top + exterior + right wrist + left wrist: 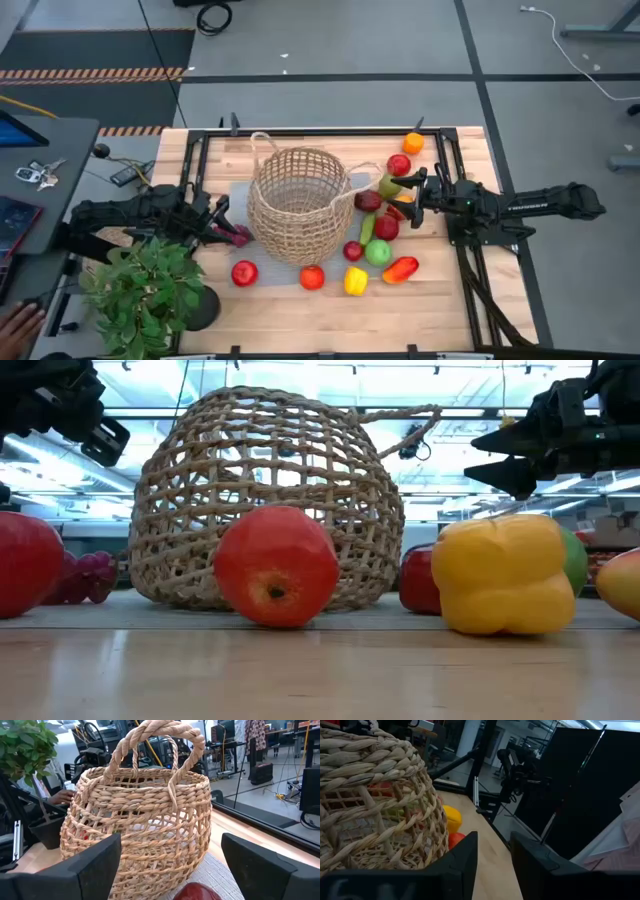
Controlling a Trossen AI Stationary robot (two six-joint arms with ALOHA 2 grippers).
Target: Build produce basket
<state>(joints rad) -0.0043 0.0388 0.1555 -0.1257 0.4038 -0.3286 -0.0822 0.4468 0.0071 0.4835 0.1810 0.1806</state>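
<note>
The tan wicker basket [298, 203] stands on its base on a grey mat [240, 192] in the middle of the table. Produce lies around it: two red apples [244, 272] [312, 277] and a yellow pepper [355, 281] in front, a dark-red bunch [238, 236] at its left, and several pieces at its right, among them a green pear [388, 186] and a dark-red piece [368, 200]. My left gripper [494, 865] hovers left of the basket, narrowly open and empty. My right gripper [170, 870] hovers right of it, wide open, above the dark-red piece [197, 892].
A potted plant [145, 290] stands at the near left corner, close to my left arm. An orange [413, 143] and a red apple [399, 165] lie far right. A person's hand [20, 322] shows beyond the table's left edge. Bare wood runs along the near edge.
</note>
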